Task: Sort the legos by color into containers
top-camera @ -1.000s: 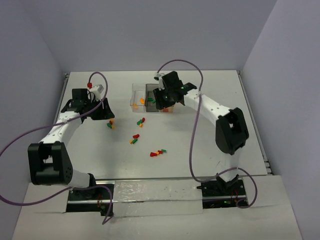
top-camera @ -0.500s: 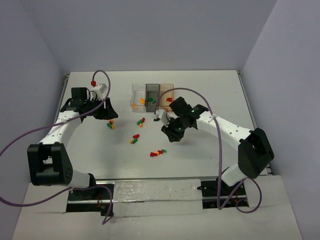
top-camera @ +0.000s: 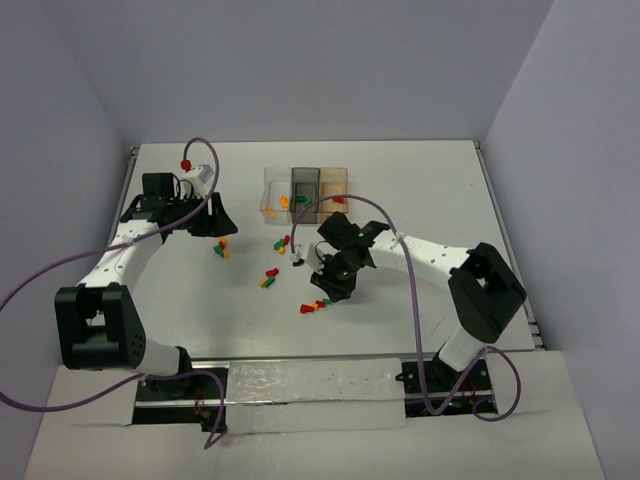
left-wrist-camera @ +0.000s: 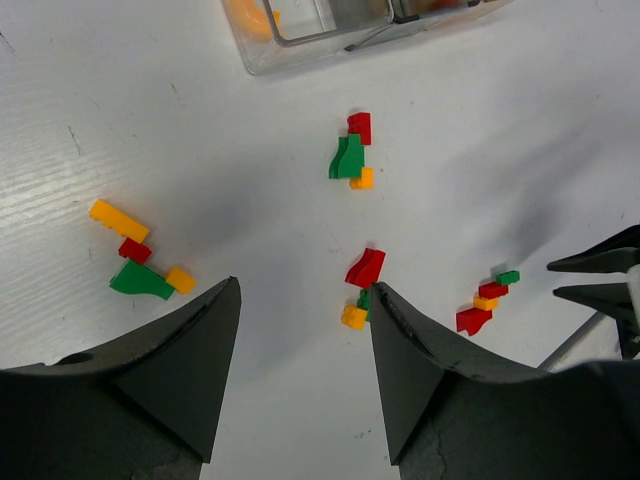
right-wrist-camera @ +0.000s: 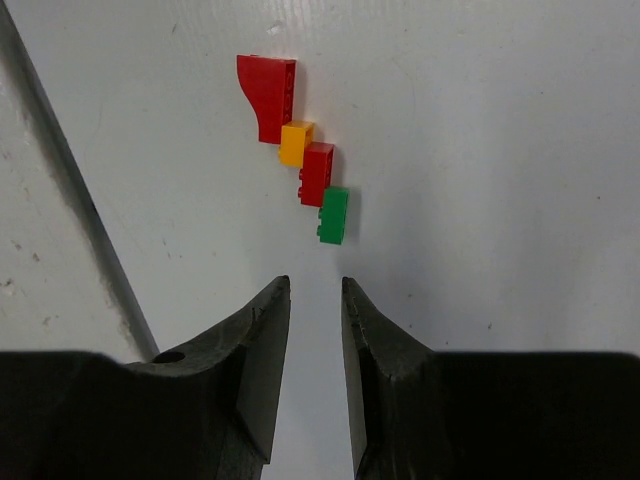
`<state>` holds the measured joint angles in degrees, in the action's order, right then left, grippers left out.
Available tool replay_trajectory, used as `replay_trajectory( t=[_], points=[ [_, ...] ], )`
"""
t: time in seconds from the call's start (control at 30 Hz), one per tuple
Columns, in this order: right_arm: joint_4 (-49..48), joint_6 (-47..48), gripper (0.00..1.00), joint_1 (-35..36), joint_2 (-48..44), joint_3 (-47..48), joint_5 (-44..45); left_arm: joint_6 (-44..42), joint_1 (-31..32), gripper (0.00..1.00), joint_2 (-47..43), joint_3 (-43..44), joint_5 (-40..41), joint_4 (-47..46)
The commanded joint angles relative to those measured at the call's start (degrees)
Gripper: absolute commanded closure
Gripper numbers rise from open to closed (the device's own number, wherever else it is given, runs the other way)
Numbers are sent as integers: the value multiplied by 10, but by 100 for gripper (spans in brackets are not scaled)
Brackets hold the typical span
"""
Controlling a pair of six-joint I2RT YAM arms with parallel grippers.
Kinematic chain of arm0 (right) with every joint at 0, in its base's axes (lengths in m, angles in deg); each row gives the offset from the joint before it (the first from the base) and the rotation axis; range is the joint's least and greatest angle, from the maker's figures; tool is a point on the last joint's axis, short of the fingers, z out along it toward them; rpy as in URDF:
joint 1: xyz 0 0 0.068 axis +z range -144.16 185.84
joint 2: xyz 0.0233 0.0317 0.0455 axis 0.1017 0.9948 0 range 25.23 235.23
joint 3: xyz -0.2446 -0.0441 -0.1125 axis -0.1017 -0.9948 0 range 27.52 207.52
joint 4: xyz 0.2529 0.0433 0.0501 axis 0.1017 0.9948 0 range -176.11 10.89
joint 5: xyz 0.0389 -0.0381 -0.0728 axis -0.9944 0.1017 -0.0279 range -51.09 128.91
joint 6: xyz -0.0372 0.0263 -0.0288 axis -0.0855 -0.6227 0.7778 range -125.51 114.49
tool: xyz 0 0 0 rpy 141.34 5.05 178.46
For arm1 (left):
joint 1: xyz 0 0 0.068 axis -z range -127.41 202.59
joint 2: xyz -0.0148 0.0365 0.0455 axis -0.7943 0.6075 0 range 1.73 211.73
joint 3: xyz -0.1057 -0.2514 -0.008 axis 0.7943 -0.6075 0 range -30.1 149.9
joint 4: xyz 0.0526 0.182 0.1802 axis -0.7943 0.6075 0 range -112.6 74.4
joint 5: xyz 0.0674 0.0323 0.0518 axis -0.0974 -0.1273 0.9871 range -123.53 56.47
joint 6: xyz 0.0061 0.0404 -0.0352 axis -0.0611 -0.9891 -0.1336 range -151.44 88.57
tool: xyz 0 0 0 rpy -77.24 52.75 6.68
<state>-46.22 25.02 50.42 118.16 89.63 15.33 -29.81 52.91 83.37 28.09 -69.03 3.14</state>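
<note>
Small red, green and orange legos lie in clusters on the white table: one [top-camera: 221, 248] by my left gripper [top-camera: 215, 222], one [top-camera: 282, 243] below the bins, one [top-camera: 268, 277] at mid table, and one [top-camera: 315, 305] at my right gripper [top-camera: 330, 295]. The containers [top-camera: 305, 188] stand in a row at the back: clear [top-camera: 277, 188], smoky grey, amber [top-camera: 335, 183]. The left gripper [left-wrist-camera: 305, 290] is open and empty, with a red-and-orange cluster [left-wrist-camera: 362, 285] at its right fingertip. The right gripper [right-wrist-camera: 314, 285] is narrowly open and empty, just short of a green brick [right-wrist-camera: 333, 215] that ends a red-orange-red chain [right-wrist-camera: 296, 142].
The clear bin [left-wrist-camera: 300, 25] holds orange pieces. More clusters show in the left wrist view, one [left-wrist-camera: 135, 262] at the left, one [left-wrist-camera: 350, 155] ahead and one [left-wrist-camera: 485, 300] at the right by the right gripper's fingers [left-wrist-camera: 600, 280]. Purple cables [top-camera: 205, 150] loop over both arms.
</note>
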Motion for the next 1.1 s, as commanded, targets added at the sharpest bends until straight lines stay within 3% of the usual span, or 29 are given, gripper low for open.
replay_trajectory(
  t=[0.0,0.8,0.9,1.07],
  points=[
    [-36,-5,65,9,21,0,0,12,-1,35,6,29,-24,-26],
    [-70,-4,67,21,88,-5,-8,16,-1,35,12,28,-20,-44],
    [-76,-4,73,21,88,-10,-8,19,-1,35,12,25,-19,-48],
    [-75,-2,92,22,82,-13,-9,26,-1,36,9,17,-18,-56]
  ],
)
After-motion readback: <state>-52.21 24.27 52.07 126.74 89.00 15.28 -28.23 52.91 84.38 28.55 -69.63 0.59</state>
